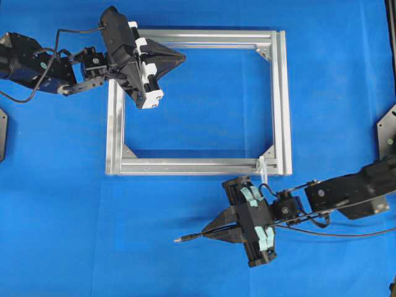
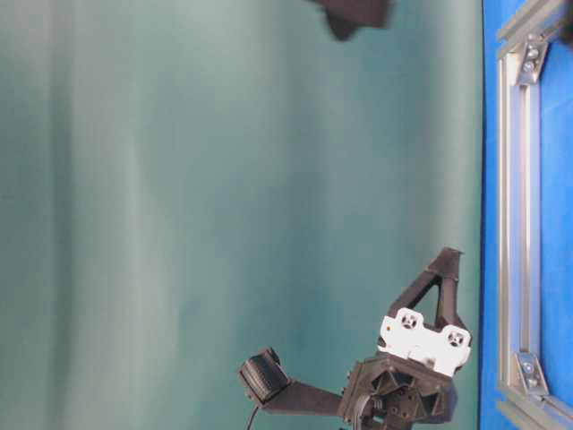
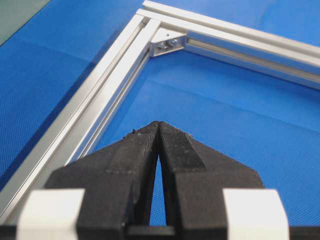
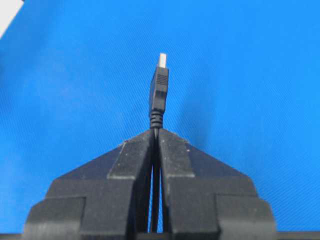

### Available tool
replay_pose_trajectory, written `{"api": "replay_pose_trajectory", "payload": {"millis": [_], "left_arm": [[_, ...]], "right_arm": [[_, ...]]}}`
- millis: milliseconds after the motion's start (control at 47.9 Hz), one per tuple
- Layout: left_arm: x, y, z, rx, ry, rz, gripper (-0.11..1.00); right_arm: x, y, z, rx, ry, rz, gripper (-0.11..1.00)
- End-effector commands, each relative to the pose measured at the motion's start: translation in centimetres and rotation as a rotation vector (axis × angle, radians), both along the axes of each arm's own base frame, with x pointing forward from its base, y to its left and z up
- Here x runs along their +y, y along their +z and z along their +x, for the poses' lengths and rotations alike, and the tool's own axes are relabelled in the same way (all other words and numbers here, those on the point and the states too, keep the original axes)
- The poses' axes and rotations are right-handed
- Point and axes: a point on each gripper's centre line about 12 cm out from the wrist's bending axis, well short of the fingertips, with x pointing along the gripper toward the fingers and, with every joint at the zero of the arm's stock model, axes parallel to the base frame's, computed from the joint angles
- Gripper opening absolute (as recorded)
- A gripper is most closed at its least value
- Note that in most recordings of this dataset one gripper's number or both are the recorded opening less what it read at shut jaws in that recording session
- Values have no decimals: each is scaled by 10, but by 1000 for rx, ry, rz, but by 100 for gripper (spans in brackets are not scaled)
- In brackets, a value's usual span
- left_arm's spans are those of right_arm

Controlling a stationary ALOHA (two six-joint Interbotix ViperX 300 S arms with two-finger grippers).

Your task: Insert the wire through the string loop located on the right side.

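An aluminium frame [image 1: 198, 102] lies flat on the blue table [image 1: 62, 216], filling its middle and far part. The string loop [image 1: 262, 168] hangs off the frame's near right corner as a faint white sliver, only just made out from overhead and in no other view. Nothing lies between that corner and the right tool [image 1: 213, 230], which sits just nearer the table's front edge, its tips pointing toward the left edge, away from the loop.

The right tool is clamped on the wire [image 4: 159, 95]. The right wrist view shows the plug with its metallic end standing straight out past the pinched tips over bare blue cloth; overhead, the same plug is a small dark stub left of the tool, while the rest of the cable trails off toward the right edge, hard to tell apart from the arm's own cables.

The left tool [image 3: 158, 125] is pressed together on nothing, hovering inside the frame's far left corner; its wrist view shows a corner bracket [image 3: 167, 44] ahead. The table-level view is turned on its side, mostly a green backdrop [image 2: 224, 179], with the left arm cut off at its edge.
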Motion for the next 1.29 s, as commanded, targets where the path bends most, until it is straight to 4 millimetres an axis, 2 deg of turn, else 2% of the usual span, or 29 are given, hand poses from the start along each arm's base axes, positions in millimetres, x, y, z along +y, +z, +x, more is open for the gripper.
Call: {"api": "replay_pose_trajectory", "payload": {"millis": [0,146,1273], "left_arm": [[1,14,2,-39,0,14,0],[1,14,2,-39,0,14,0],[2,14,2,-40,2,15,0]], "right_arm": [[4,34,3,-49,10,19,-4],[4,47,3,-55,20,11,-4],[4,45,2,-46,23,4,-4]]}}
